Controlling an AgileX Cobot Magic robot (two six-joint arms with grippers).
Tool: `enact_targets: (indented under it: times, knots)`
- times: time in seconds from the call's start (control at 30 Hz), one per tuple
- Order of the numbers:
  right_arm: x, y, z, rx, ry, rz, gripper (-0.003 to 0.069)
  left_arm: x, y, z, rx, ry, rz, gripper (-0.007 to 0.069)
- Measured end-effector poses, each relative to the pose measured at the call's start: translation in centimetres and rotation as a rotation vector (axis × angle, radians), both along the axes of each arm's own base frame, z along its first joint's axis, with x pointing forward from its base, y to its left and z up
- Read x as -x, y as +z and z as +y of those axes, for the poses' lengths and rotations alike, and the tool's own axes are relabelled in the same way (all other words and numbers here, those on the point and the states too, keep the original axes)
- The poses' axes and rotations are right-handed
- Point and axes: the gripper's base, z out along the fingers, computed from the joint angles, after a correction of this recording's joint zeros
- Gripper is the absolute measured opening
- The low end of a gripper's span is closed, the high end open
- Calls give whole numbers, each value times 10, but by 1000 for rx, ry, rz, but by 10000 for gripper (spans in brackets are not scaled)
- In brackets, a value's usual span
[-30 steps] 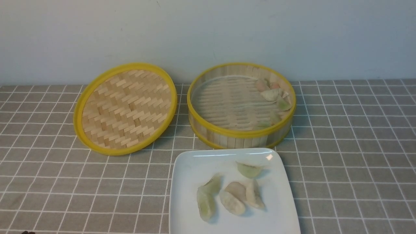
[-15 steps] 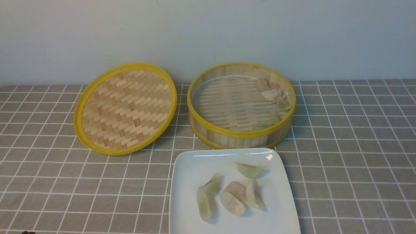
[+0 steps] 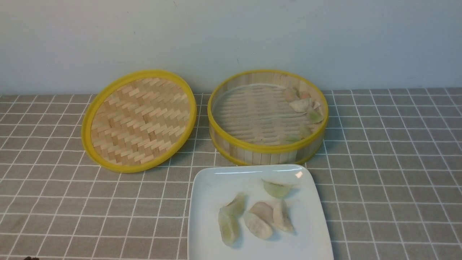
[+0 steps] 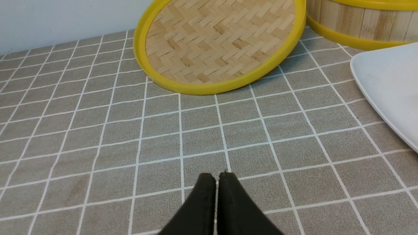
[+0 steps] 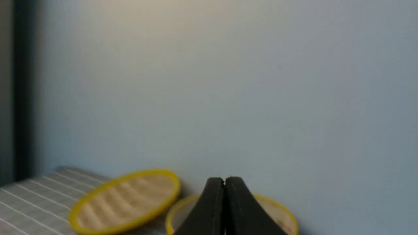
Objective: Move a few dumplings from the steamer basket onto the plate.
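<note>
The steamer basket (image 3: pixel 267 147) stands at the back centre-right, with several dumplings (image 3: pixel 302 105) bunched against its right inner wall. In front of it lies the white plate (image 3: pixel 209 187), carrying several dumplings (image 3: pixel 257 224), pale green and cream. Neither arm appears in the front view. The left wrist view has my left gripper (image 4: pixel 217 176) shut and empty over bare tablecloth, near the lid and the plate (image 4: pixel 388 78) edge. My right gripper (image 5: pixel 224 179) is shut and empty, raised and facing the wall, with the steamer basket (image 5: pixel 287 212) behind its fingers.
The woven yellow-rimmed lid (image 3: pixel 139 121) leans tilted to the left of the basket, also seen as the lid (image 4: pixel 218 42) and the lid (image 5: pixel 125 200). A grey checked tablecloth (image 3: pixel 389 173) covers the table, and a pale wall rises right behind the basket.
</note>
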Motion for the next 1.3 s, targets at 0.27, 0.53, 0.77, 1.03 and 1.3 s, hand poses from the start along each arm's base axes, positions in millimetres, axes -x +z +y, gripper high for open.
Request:
enact_targets:
  times: [0.27, 0.53, 0.77, 1.03, 1.3]
  knots:
    - [-25, -102, -8, 75, -325, 329, -14, 0, 0, 0, 0, 0, 0, -5]
    - [-26, -108, -10, 44, -382, 354, -14, 0, 0, 0, 0, 0, 0, -5]
    - [-26, -108, -10, 45, -381, 352, -14, 0, 0, 0, 0, 0, 0, -5]
    - [-26, -108, -10, 45, -381, 353, -14, 0, 0, 0, 0, 0, 0, -5]
    - [-26, -108, -10, 45, -381, 353, -14, 0, 0, 0, 0, 0, 0, -5]
